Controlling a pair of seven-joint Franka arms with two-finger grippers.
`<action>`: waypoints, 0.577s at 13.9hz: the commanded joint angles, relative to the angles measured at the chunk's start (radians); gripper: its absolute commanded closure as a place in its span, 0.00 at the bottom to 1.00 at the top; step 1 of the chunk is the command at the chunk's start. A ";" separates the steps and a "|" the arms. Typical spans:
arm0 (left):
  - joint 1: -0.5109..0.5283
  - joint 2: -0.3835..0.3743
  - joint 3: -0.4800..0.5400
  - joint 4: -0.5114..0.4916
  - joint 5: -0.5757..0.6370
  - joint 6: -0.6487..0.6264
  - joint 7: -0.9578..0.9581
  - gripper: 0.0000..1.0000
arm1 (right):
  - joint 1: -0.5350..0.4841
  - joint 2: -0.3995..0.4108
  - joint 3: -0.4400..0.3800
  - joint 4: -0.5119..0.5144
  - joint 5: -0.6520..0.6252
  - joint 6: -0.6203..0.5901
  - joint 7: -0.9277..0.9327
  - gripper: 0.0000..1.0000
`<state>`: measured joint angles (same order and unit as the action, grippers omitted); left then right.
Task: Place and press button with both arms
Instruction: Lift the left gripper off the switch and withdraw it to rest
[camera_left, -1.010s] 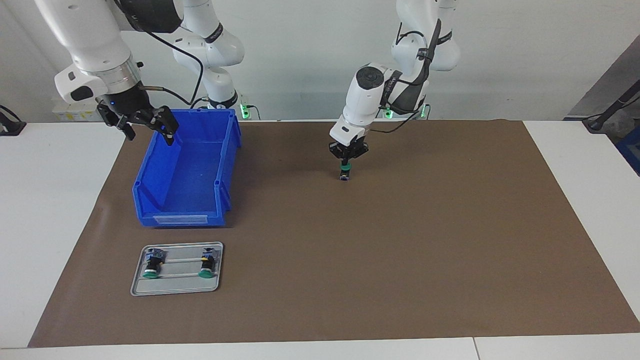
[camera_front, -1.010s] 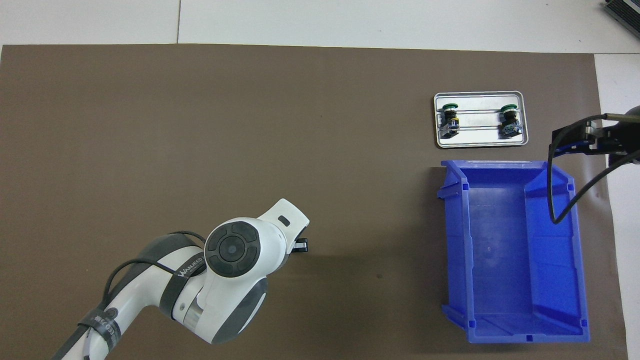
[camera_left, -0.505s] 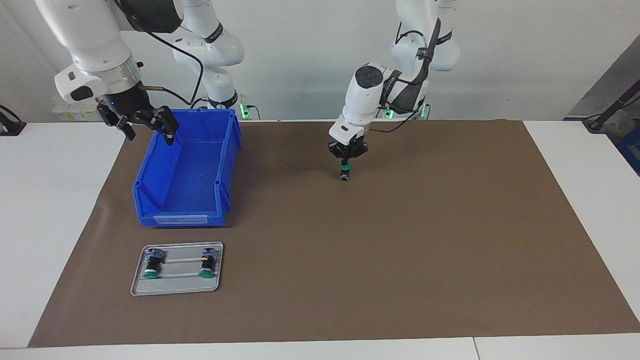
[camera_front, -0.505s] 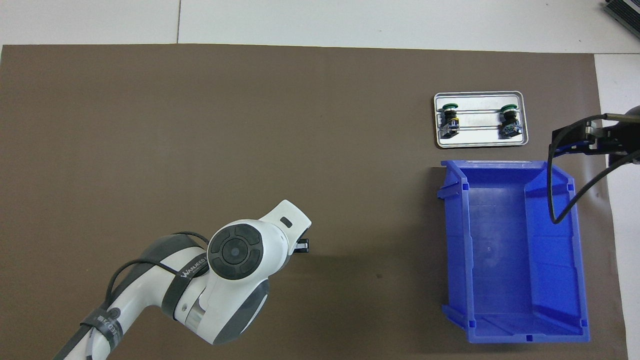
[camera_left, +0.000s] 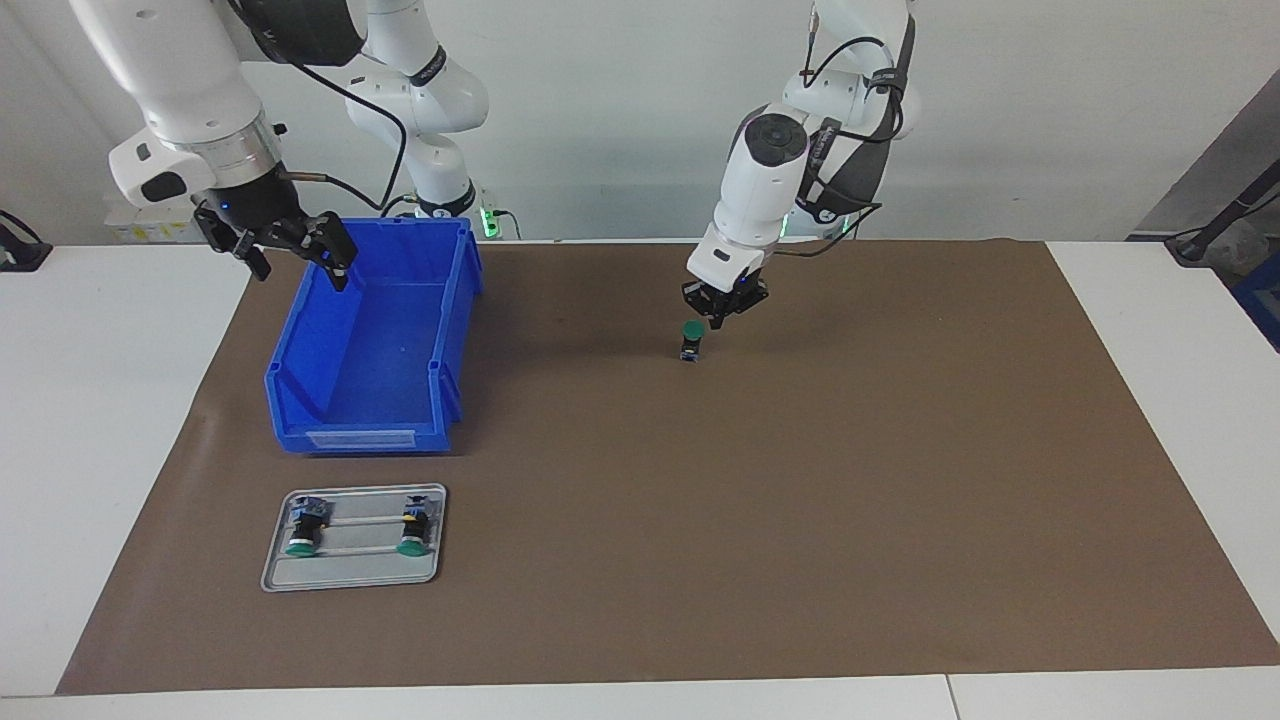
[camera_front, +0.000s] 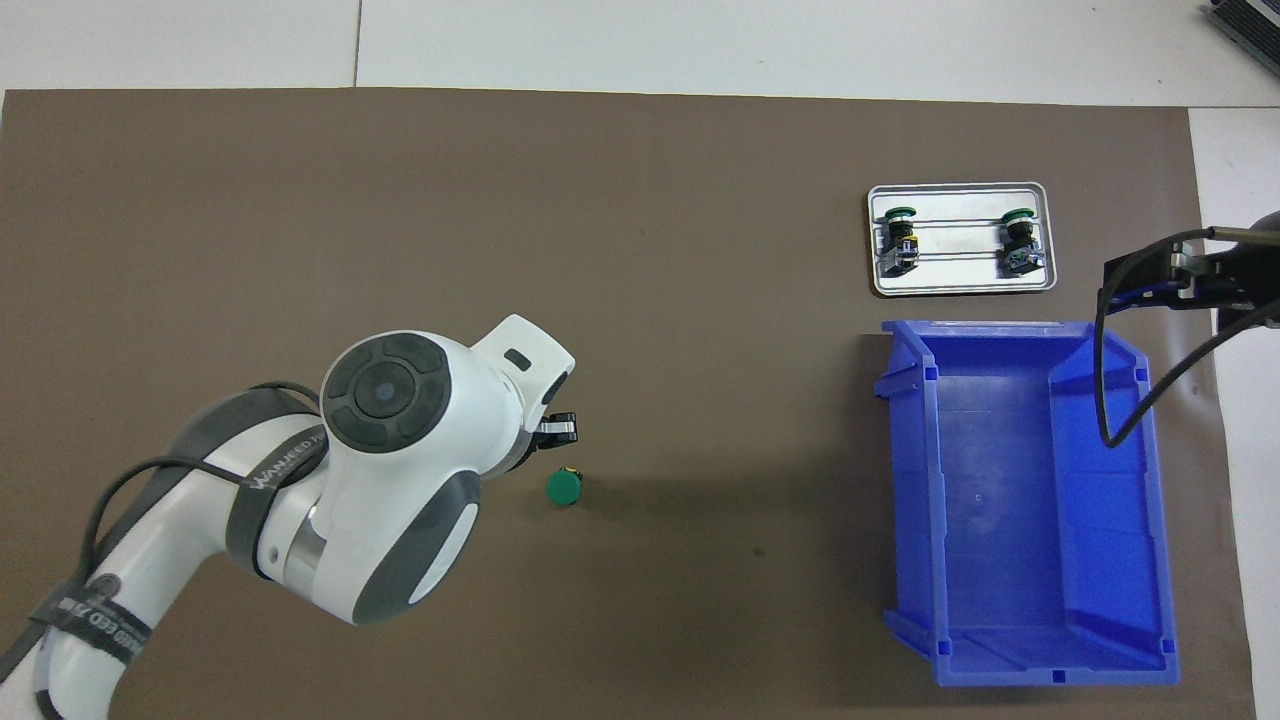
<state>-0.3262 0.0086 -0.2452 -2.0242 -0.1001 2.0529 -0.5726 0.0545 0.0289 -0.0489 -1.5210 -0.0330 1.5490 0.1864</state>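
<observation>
A button (camera_left: 690, 341) with a green cap stands upright on the brown mat (camera_left: 800, 480), cap up and free of any grip; in the overhead view the button (camera_front: 564, 487) shows as a green disc. My left gripper (camera_left: 717, 321) hangs just above and beside it, toward the left arm's end, shut with nothing in it. My right gripper (camera_left: 298, 264) waits open in the air over the blue bin's rim at the right arm's end.
The blue bin (camera_left: 362, 437) holds nothing. Farther from the robots than the bin lies a grey tray (camera_left: 350, 577) with two more green-capped buttons (camera_left: 300, 535) (camera_left: 412, 530) lying on their sides.
The left gripper has lifted off the button's cap and drawn back toward the left arm's end, leaving the button standing on the mat. The right arm has not moved.
</observation>
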 joint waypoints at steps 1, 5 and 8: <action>0.117 0.018 -0.005 0.059 0.016 -0.054 0.113 1.00 | -0.012 -0.021 0.004 -0.025 0.012 0.003 0.001 0.00; 0.343 0.005 -0.003 0.070 0.016 -0.075 0.403 1.00 | 0.025 -0.021 0.004 -0.027 0.013 0.008 0.036 0.00; 0.476 0.013 -0.003 0.192 0.016 -0.225 0.583 1.00 | 0.105 -0.049 0.006 -0.098 0.015 0.063 0.151 0.00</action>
<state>0.0815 0.0109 -0.2336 -1.9370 -0.0975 1.9476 -0.0754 0.1081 0.0273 -0.0471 -1.5306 -0.0262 1.5542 0.2546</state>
